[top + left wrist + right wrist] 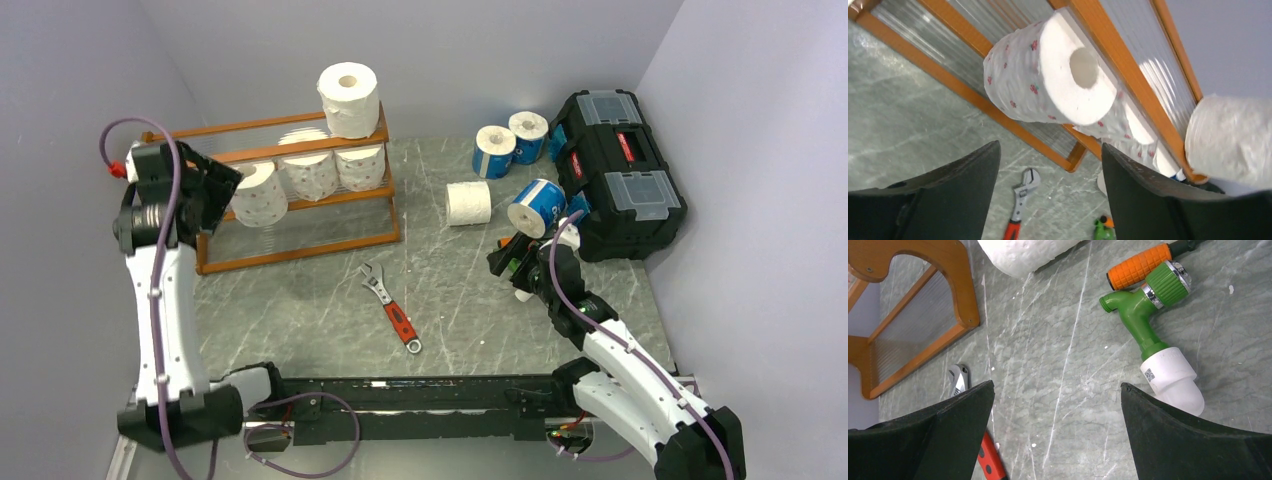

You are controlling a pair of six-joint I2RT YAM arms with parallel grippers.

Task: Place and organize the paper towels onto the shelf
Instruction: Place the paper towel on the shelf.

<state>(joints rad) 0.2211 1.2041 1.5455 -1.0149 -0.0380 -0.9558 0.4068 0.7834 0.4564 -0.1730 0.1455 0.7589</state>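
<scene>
**Left arm.** The left claw [1050, 147] is released: its fingers are spread with nothing between them, just short of a red-printed roll [1048, 75]. That roll stands on end at the left end of the middle tier of the shelf [300, 253], with its hollow core facing the wrist camera. A second roll [310, 172] and a third roll [360, 165] sit beside it in a row on the same tier. A plain white roll [348, 98] stands on end on the top tier, at the right end.

**Right arm.** The right claw [1057, 386] is released, with its jaws wide over the bare table [300, 310]. It is near a green hose nozzle [1148, 315] and an orange grip [1140, 267] (what the grip belongs to cannot be told).

**Not shelved.**
- A white roll [468, 203] lies on the table.
- A blue-wrapped roll [537, 207] lies just to its right.
- Two further blue-wrapped rolls, one [494, 151] beside the other [528, 130], stand near the black toolbox [620, 170].

**Other.** A red-handled wrench [392, 305] lies on the table in front of the shelf.
</scene>
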